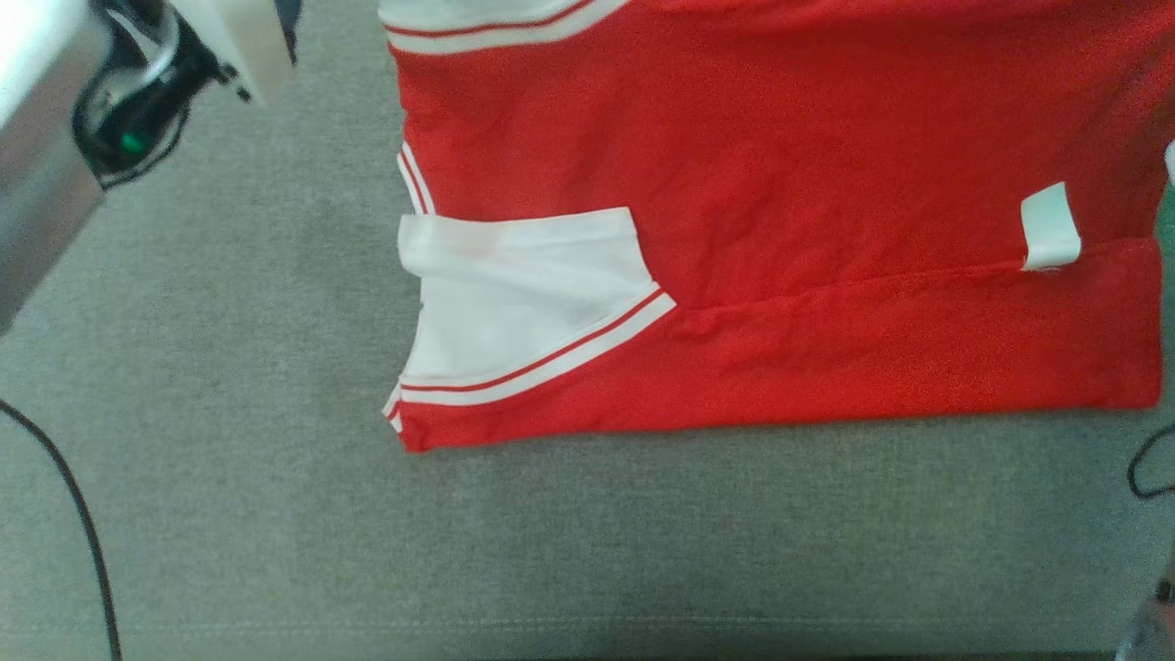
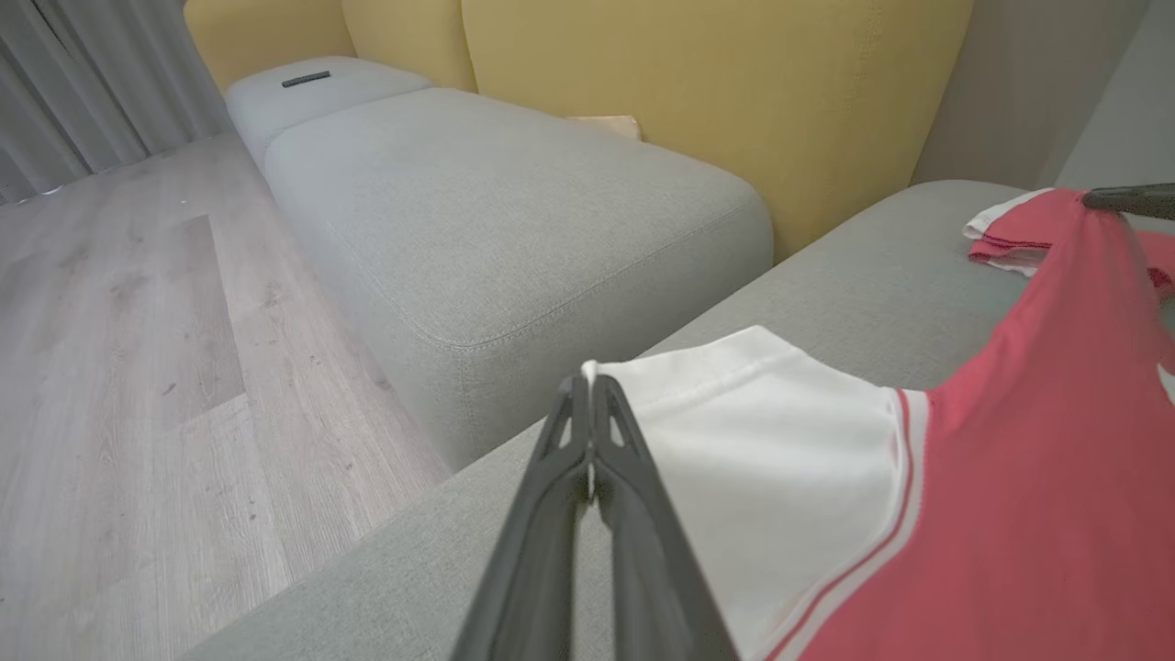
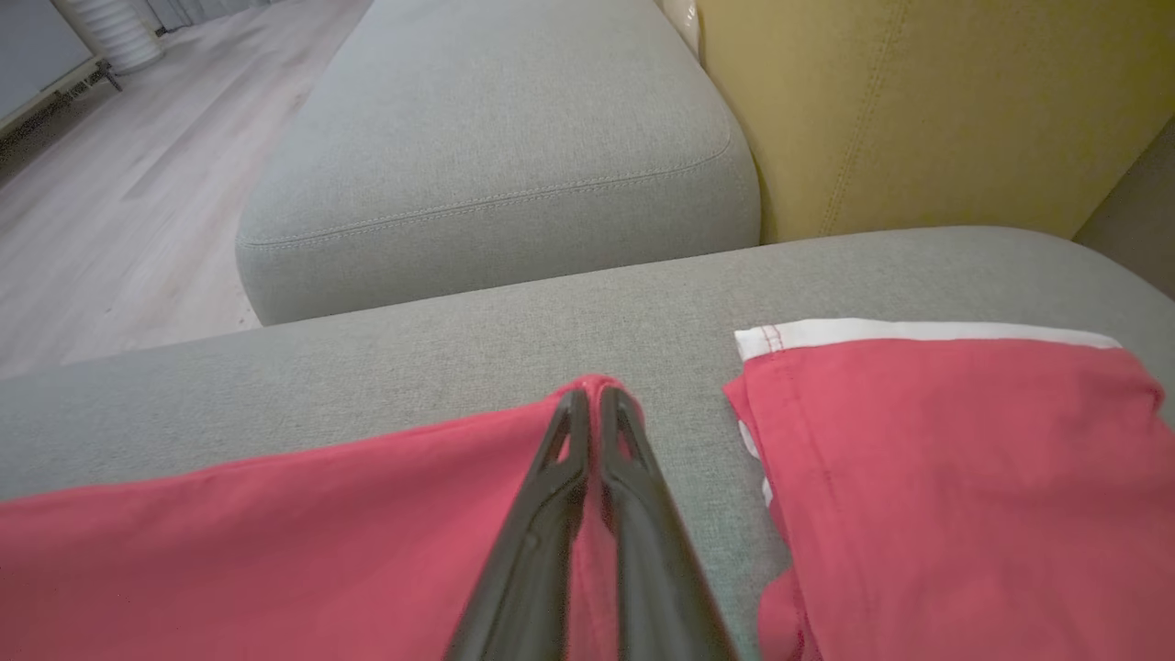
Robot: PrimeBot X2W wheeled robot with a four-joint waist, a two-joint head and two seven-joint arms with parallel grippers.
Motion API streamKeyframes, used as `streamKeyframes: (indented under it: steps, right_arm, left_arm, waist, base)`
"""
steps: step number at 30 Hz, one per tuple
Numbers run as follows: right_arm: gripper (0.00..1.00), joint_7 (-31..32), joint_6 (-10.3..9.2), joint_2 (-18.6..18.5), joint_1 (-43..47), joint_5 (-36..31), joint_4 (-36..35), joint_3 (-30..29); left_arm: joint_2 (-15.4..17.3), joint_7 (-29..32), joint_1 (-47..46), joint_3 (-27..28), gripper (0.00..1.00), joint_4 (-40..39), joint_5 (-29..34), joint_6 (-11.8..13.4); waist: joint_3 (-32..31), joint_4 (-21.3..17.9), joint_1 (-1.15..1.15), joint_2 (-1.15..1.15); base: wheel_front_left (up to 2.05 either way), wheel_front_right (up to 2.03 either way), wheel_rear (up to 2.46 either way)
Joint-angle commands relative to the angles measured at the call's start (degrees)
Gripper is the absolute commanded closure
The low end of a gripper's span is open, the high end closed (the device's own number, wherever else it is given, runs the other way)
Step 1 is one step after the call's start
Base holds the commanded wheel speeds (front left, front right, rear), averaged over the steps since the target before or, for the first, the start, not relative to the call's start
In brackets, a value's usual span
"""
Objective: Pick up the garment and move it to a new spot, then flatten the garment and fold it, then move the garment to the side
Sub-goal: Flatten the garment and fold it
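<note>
The garment (image 1: pixel 780 184), a red shirt with white striped trim, lies spread on the grey sofa seat (image 1: pixel 275 514), and its white sleeve (image 1: pixel 523 294) is folded over the body. In the left wrist view my left gripper (image 2: pixel 588 381) is shut on the sleeve's white corner (image 2: pixel 734 404), lifted a little off the seat. In the right wrist view my right gripper (image 3: pixel 592 393) is shut on a red corner of the garment (image 3: pixel 275 542). Another folded part with a white hem (image 3: pixel 945 477) lies just to its right. My left forearm (image 1: pixel 37 138) shows at the head view's upper left.
Yellow backrest cushions (image 2: pixel 716 83) stand behind the seat. A second grey seat (image 2: pixel 514 220) runs alongside, with a small dark object (image 2: pixel 306 79) at its far end. Wooden floor (image 2: pixel 119 367) lies beyond. A black cable (image 1: pixel 83 523) crosses the seat's left side. A white tag (image 1: pixel 1049 226) sticks to the garment.
</note>
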Motion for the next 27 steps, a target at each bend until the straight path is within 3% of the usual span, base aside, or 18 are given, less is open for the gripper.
streamKeyframes:
  steps: [1, 9, 21, 27]
  right_arm:
    - [1.00, 0.16, 0.39, -1.00, 1.33, 0.59, -2.64, 0.49]
    - [1.00, 1.06, 0.39, -0.99, 10.80, 2.30, -5.92, -2.40]
    - [1.00, 0.44, 0.39, 0.56, 21.26, 3.30, -8.21, -5.77]
    - [1.00, 0.05, 0.39, 1.76, 25.13, 3.49, -9.14, -6.60]
  left_arm:
    - [2.56, -0.43, -1.06, 2.41, 1.00, -0.87, -0.66, 0.08]
    - [6.29, -1.72, 8.41, 2.36, 1.00, -9.82, -3.78, 0.84]
    - [13.86, -3.14, 25.00, 2.61, 1.00, -29.23, -4.10, 10.49]
    - [14.63, -3.25, 30.98, 2.60, 1.00, -33.53, -3.26, 13.64]
  waist:
    - [-0.79, 0.57, 0.00, 0.00]
    - [-3.80, 2.47, 0.00, 0.00]
    - [-6.08, 4.04, 0.00, 0.00]
    - [-5.42, 4.75, 0.00, 0.00]
  base:
    - [0.00, 0.00, 0.00]
    - [0.00, 0.00, 0.00]
    - [0.00, 0.00, 0.00]
    - [0.00, 0.00, 0.00]
